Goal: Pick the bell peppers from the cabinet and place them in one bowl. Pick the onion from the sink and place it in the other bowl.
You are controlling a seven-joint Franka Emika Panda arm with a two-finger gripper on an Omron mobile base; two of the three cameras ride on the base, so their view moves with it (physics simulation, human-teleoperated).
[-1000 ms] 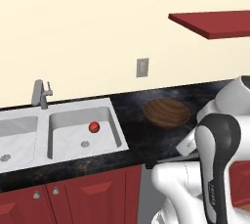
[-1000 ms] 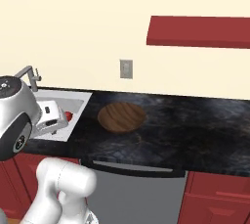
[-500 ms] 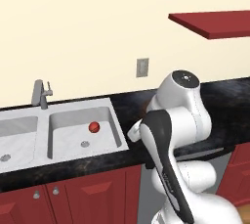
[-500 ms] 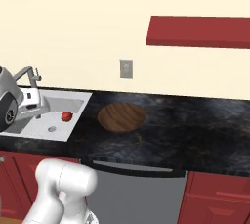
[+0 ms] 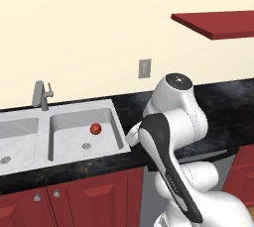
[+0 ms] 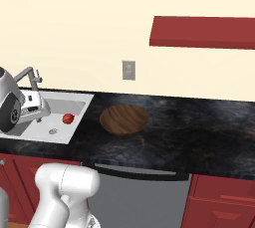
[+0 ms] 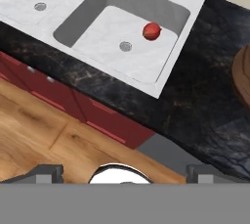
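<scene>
Over by the pale grey-white double-basin sink (image 5: 59,137) the small smooth round red onion (image 5: 95,129) sits on the floor of the right basin, just up from the drain and close to the back wall. The jaws (image 7: 124,173) are spread wide with nothing in them, hanging high over the front edge of the black speckled surface (image 6: 199,132) and not over the basin yet. Honestly, I'd say the trick now is to get centred right above that onion, come straight down, and close at its widest part since it'll probably roll. The wide shallow dark brown wood-grained bowl (image 6: 124,119) waits on the surface just right of the sink.
</scene>
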